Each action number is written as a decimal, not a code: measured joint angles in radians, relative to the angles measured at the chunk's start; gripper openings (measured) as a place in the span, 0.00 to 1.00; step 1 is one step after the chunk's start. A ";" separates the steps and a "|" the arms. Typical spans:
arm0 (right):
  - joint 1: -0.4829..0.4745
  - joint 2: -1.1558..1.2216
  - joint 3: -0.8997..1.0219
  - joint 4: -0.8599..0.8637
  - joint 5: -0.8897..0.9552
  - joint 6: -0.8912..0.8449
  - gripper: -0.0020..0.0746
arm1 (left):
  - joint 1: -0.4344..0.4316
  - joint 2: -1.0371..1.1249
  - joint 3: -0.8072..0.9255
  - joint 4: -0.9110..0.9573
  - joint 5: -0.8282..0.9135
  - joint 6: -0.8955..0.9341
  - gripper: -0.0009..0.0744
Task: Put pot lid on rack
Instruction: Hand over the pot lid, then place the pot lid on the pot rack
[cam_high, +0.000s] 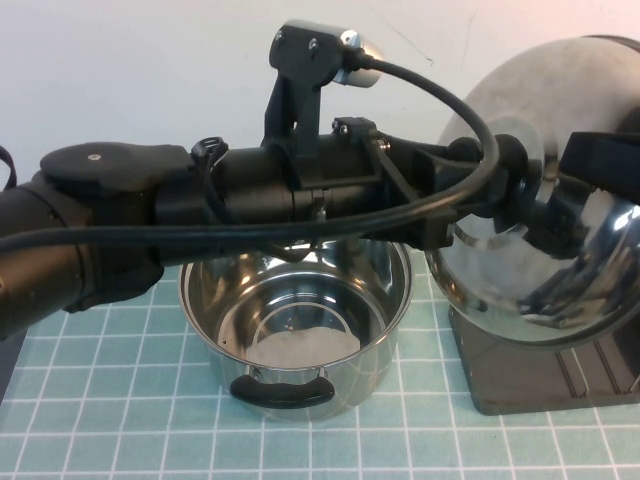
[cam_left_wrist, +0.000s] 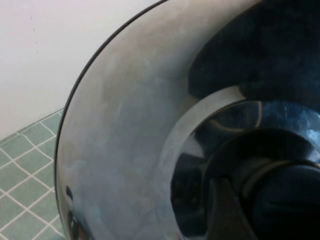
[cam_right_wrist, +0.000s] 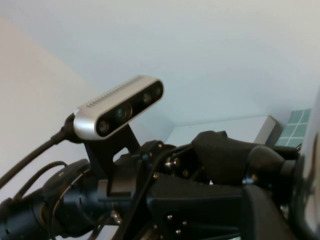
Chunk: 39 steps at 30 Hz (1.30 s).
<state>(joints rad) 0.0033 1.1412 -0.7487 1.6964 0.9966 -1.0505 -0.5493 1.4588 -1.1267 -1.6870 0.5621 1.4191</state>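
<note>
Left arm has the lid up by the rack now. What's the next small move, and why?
Probably let the right gripper take hold of the knob before letting go with the left. The left gripper is shut on the knob, holding the lid on edge right over the rack's near end. The right gripper is in view at the right edge, by the knob; the pot sits clear to the left.

At the right of the high view we see the pot lid (cam_high: 560, 200), a shiny domed steel disc standing nearly on edge, its dome facing left and its black knob (cam_high: 505, 165) near centre. Its lower edge is in the air above the rack (cam_high: 530, 375), a dark grey tray lying flat on the green grid mat at lower right.
</note>
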 joint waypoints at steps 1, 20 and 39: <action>0.000 0.000 0.000 0.000 0.000 -0.012 0.19 | 0.000 0.000 0.000 -0.002 0.000 0.009 0.45; 0.002 0.002 -0.094 -0.183 -0.137 -0.180 0.19 | 0.088 -0.049 0.000 0.157 -0.133 -0.023 0.62; 0.002 0.017 -0.179 -0.622 -0.238 -0.066 0.19 | 0.200 -0.279 0.000 0.676 -0.006 -0.389 0.01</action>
<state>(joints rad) 0.0050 1.1584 -0.9276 1.0746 0.7587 -1.1167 -0.3489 1.1798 -1.1267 -1.0109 0.5566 1.0301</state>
